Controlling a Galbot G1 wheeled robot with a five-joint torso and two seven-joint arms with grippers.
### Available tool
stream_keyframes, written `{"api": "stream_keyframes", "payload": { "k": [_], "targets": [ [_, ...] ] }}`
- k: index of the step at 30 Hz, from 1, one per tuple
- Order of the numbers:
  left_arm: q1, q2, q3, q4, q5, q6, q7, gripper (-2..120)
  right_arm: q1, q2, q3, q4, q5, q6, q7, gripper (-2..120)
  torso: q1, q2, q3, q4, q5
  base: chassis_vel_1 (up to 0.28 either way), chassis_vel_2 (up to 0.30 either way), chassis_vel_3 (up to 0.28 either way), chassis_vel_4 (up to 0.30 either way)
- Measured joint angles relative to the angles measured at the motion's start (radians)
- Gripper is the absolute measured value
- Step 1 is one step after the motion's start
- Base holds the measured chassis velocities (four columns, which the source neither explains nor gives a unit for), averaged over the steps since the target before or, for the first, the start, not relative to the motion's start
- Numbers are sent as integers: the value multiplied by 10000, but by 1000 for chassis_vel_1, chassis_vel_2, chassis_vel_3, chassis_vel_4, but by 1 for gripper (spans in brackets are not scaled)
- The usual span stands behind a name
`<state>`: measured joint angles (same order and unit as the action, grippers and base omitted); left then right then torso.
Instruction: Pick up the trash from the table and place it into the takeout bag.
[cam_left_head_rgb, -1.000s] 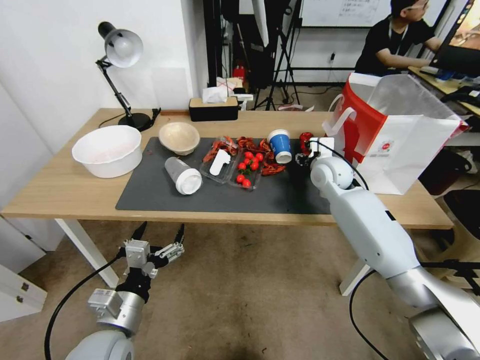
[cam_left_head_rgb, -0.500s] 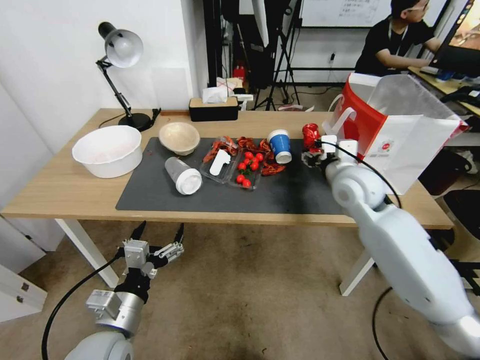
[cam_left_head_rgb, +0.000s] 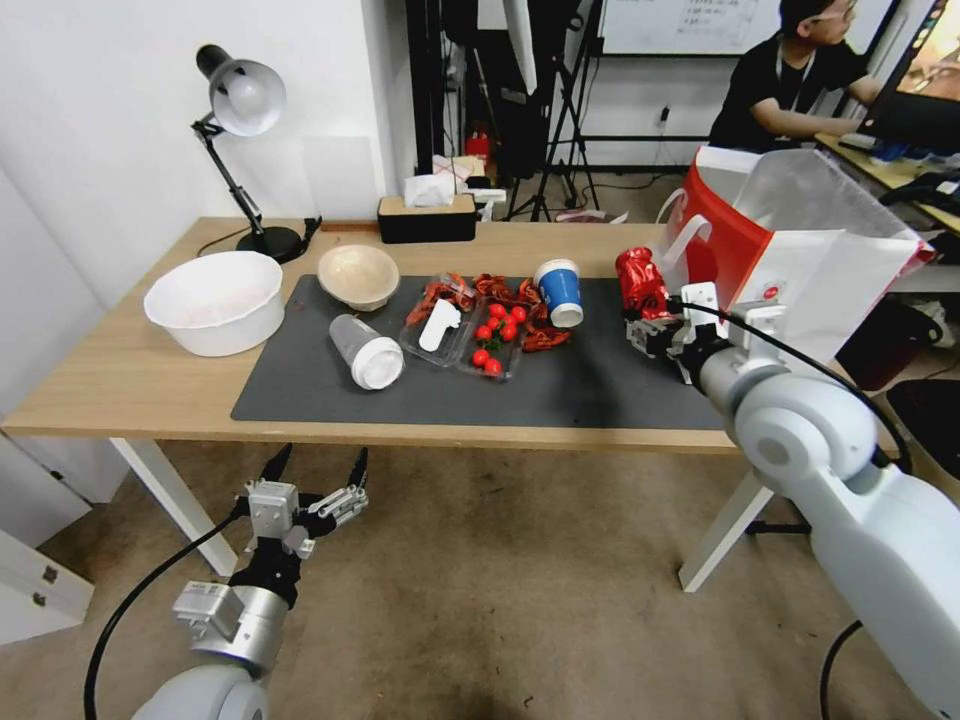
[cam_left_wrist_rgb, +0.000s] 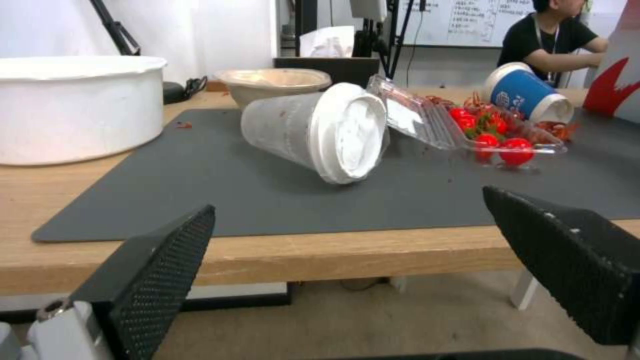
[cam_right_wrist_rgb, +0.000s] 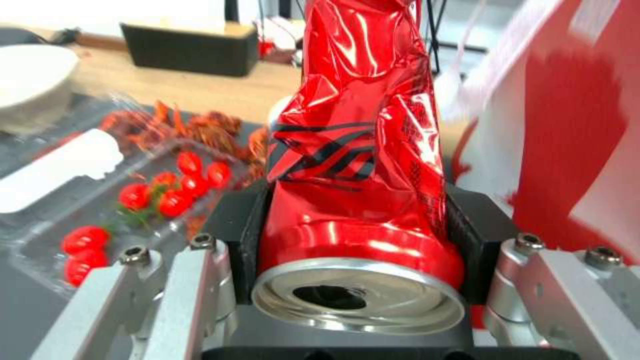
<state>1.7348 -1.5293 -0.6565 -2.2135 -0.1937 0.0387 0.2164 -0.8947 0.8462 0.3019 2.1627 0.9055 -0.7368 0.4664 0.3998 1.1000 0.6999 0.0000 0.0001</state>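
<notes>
Right tool (cam_left_head_rgb: 648, 318) gripping crushed red can (cam_left_head_rgb: 641, 283), beside takeout bag (cam_left_head_rgb: 800, 270)

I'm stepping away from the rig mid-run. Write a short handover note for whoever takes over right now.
Right gripper: shut on the crushed red can, held above the mat beside the takeout bag, not yet inside.
Left gripper: open, parked in front of the table edge.
Left on the mat: blue cup and lidded cup, both on their sides; beige bowl upright.
Done: can picked up. Left: drop it in the bag, then clear the rest.
</notes>
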Motion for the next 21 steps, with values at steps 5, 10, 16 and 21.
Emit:
{"api": "stream_keyframes", "payload": {
  "k": [5, 10, 16, 21],
  "targets": [
    [-8, 18, 12, 35, -1, -17, -1, 100, 371, -274, 166, 494, -331, 698, -28, 51, 0, 0, 0, 0, -1, 0, 0, 0, 0],
    [-21, 51, 3, 62, -31, -33, -6, 100, 1830, -625, 144, -372, -447, 2521, 283, 51, 1, 0, 1, 2, -1, 0, 0, 0, 0],
    [-34, 60, 29, 75, -65, -42, -7, 100, 2860, -850, 80, -1367, -340, 3234, 369, 51, 3, 0, 1, 2, -2, 0, 0, 0, 0],
    [-29, 58, 96, 68, -187, -47, -12, 100, 3386, -951, 82, -2228, -215, 2786, 729, 51, 3, 0, 2, 0, 2, 0, 0, 0, 0]
  ]
}}
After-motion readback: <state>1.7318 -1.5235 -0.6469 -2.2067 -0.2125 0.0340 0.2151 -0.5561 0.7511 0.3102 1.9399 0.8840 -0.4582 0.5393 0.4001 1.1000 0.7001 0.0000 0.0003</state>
